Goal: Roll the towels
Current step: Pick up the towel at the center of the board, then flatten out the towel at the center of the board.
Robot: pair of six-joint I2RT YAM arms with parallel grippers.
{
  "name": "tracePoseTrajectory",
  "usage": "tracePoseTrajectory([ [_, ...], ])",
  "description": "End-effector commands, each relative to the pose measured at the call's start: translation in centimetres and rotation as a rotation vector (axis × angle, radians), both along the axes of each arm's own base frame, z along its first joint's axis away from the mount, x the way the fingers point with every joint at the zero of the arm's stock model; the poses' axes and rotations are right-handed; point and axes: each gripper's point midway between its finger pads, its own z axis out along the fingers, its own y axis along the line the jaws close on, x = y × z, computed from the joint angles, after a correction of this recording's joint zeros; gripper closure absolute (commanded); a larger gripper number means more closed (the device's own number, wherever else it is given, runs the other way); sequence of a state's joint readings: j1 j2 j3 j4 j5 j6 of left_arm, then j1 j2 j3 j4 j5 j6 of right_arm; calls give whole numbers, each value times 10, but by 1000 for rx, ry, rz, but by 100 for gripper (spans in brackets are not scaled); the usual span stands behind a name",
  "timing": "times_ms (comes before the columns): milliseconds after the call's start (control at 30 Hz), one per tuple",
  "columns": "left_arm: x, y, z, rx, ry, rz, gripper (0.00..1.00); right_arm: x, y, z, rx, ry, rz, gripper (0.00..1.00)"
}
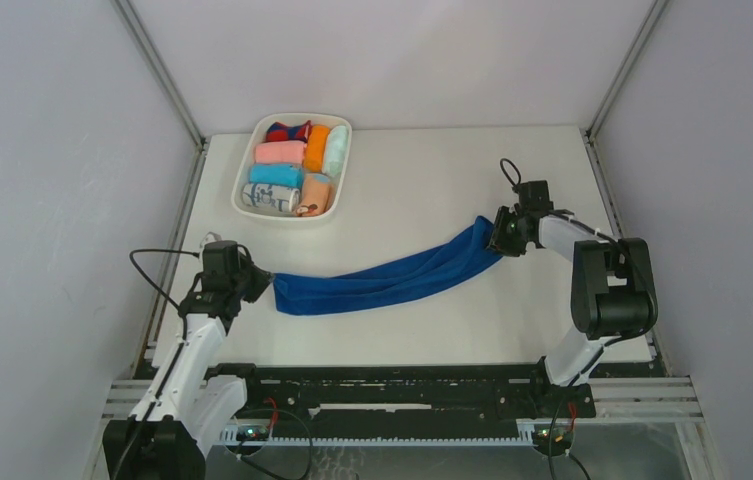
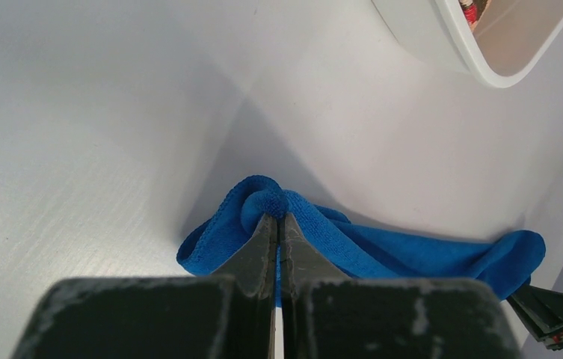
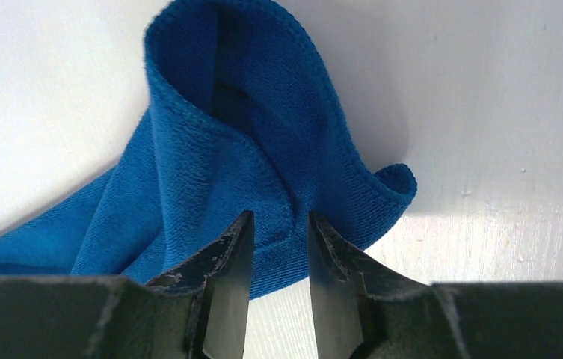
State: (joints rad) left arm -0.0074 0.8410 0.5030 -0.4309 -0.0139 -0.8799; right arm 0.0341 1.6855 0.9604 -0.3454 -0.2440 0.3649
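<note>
Royal-blue terry towel (image 1: pixel 392 278), bunched lengthwise into a curved band across the white worktop (image 1: pixel 432 190), near a white tray (image 1: pixel 282 218) whose white roll (image 1: pixel 270 197) bears blue print too small to read. Left gripper (image 1: pixel 268 284) jaws are pinched tight on its left end; right gripper (image 1: pixel 498 238) jaws stand narrowly apart, not yet gripping the fold of its right end. Only the wrist views show the looped pile and stitched hem.
</note>
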Motion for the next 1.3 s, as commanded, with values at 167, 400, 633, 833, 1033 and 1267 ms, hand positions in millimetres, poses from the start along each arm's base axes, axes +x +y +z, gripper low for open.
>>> tracePoseTrajectory([
  [167,1,1,0,0,-24,-5,100,0,0,-7,22,3,-43,69],
  [400,1,0,2,-4,-32,-6,100,-1,11,-3,87,-4,-26,75],
  [633,0,1,1,-3,-31,-1,100,3,15,5,132,-29,-31,82],
  [833,0,4,1,11,-30,10,100,7,4,28,122,-91,-54,98],
  [1033,9,4,10,13,-46,12,99,13,-11,72,137,-200,-94,100],
  [1267,34,2,17,-24,-71,26,92,22,-20,116,150,-329,-117,100],
])
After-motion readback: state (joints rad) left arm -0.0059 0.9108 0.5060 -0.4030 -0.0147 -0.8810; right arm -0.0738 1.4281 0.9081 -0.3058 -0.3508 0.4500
